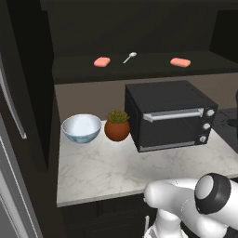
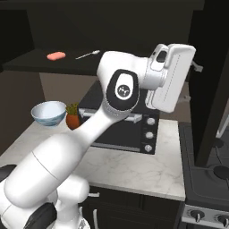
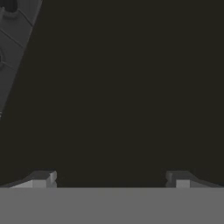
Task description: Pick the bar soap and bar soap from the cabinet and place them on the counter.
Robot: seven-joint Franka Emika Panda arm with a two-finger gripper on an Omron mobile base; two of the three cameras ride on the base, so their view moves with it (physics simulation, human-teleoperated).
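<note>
Claw [image 3: 109, 179] released, empty, facing dark cabinet [image 1: 139, 28] panel. Risk: reaching for bar soap [image 1: 102, 61] at 10 o'clock may sweep spoon [image 1: 129, 57] off the shelf.

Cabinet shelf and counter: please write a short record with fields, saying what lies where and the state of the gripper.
shelf items: left soap, spoon, right soap, in a row, apart from each other
cabinet: open, soaps still inside
counter items: bowl, potted plant, toaster oven
soaps on counter: none yet
gripper: open, holding nothing
</note>
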